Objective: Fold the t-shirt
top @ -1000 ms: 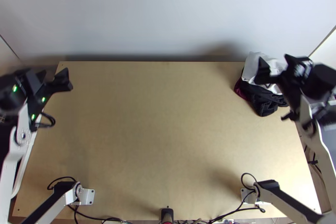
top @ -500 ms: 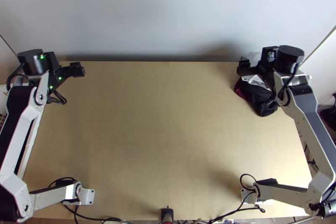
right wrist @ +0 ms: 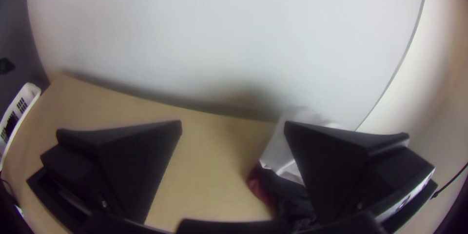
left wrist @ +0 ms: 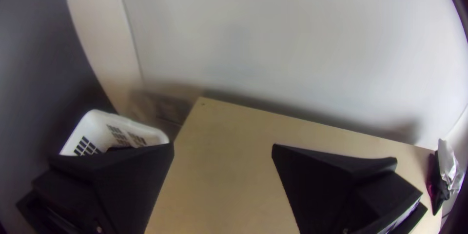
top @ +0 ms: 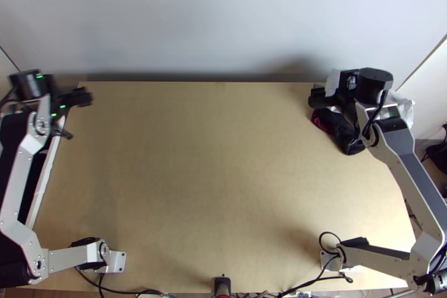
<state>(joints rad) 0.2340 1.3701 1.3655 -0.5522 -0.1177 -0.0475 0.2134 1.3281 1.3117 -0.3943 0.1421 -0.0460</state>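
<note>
Wooden table (top: 212, 175): no fold made; spreading and all folding apparently left. Likely t-shirt pile (top: 341, 131), white and dark cloth, bunched at far right corner. Right gripper (right wrist: 233, 122) beside it, left gripper (left wrist: 223, 145) near far left corner; both with fingers apart.

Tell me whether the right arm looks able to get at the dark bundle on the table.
Probably yes: the right gripper is open close to the dark bundle, whose near part lies uncovered; the white material over its far part may get in the way.
</note>
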